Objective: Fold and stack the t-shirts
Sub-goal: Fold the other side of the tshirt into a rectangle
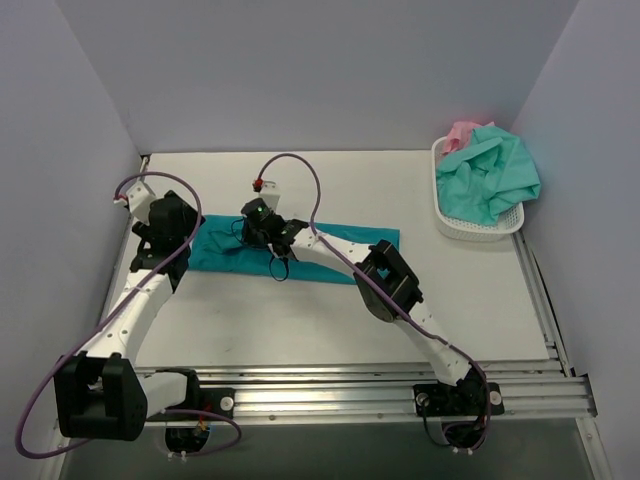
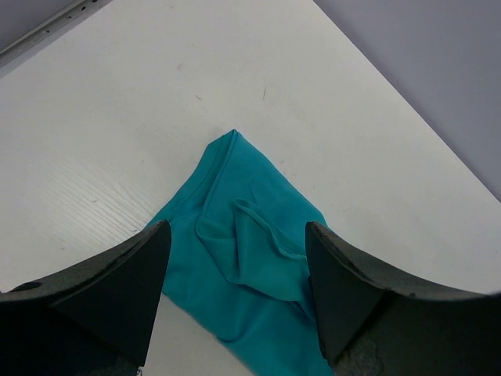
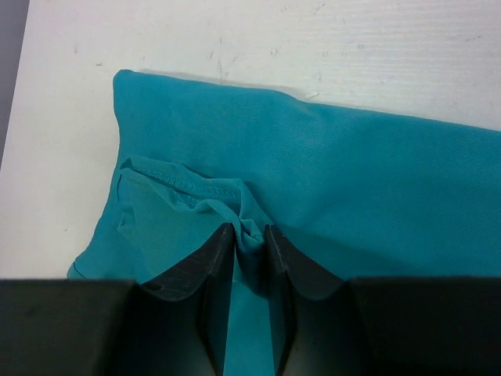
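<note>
A deep teal-blue t-shirt point(image 1: 345, 241) lies folded into a long strip across the table's middle. My right gripper point(image 1: 262, 228) sits over its left part and is shut on a bunched fold of the teal cloth point(image 3: 252, 235) beside a stitched hem. My left gripper point(image 1: 160, 235) hovers at the strip's left end, open and empty; its fingers point(image 2: 117, 286) straddle the shirt's corner point(image 2: 243, 235) from above. A mint-green t-shirt point(image 1: 492, 175) and a pink one point(image 1: 462, 132) are heaped in the basket.
A white perforated basket point(image 1: 475, 228) stands at the back right by the wall. Grey walls close the table on left, back and right. An aluminium rail point(image 1: 380, 385) runs along the near edge.
</note>
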### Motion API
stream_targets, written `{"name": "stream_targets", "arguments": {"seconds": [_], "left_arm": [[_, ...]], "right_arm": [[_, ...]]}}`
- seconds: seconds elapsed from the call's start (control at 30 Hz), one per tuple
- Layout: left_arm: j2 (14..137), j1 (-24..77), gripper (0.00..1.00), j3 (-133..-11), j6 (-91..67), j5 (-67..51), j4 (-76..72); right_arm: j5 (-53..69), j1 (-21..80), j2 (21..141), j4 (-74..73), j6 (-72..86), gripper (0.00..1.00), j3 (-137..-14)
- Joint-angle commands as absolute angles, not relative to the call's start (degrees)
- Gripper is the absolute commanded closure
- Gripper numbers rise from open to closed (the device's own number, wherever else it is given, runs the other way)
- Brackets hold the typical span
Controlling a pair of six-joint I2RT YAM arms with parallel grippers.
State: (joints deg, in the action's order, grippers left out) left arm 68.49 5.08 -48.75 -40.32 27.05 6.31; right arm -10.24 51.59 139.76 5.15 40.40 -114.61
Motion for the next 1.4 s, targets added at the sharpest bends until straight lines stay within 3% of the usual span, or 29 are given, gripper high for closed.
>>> {"name": "stream_targets", "arguments": {"seconds": [0.0,0.5,0.77,0.87,0.9,1.0,1.23,1.37], "left_arm": [[66.4,4.6,0.22,-48.4,-40.7,27.9,5.8],[65.8,4.3,0.22,-48.2,-40.7,27.8,5.6],[65.1,4.3,0.22,-47.8,-40.6,28.3,5.5],[65.0,4.4,0.22,-47.5,-40.5,28.7,5.4],[65.0,4.4,0.22,-47.5,-40.5,28.7,5.3],[65.3,4.3,0.22,-47.5,-40.5,28.6,4.9],[65.9,4.3,0.22,-47.3,-40.6,28.7,4.2],[66.3,4.3,0.22,-47.6,-40.6,28.7,4.4]], "right_arm": [[-12.1,52.2,138.2,4.7,39.9,0.82,-114.5],[-17.0,58.4,130.0,5.3,38.2,0.85,-102.0],[-22.5,61.7,128.8,3.3,37.5,0.82,-99.6],[-25.6,62.7,128.5,1.6,37.4,0.64,-99.1],[-26.3,62.8,128.2,1.2,37.5,0.43,-98.7],[-28.7,63.4,127.0,0.3,38.2,0.15,-97.0],[-32.4,64.4,120.8,-1.1,38.7,0.11,-91.8],[-32.4,64.5,120.5,-0.9,36.8,0.11,-95.9]]}}
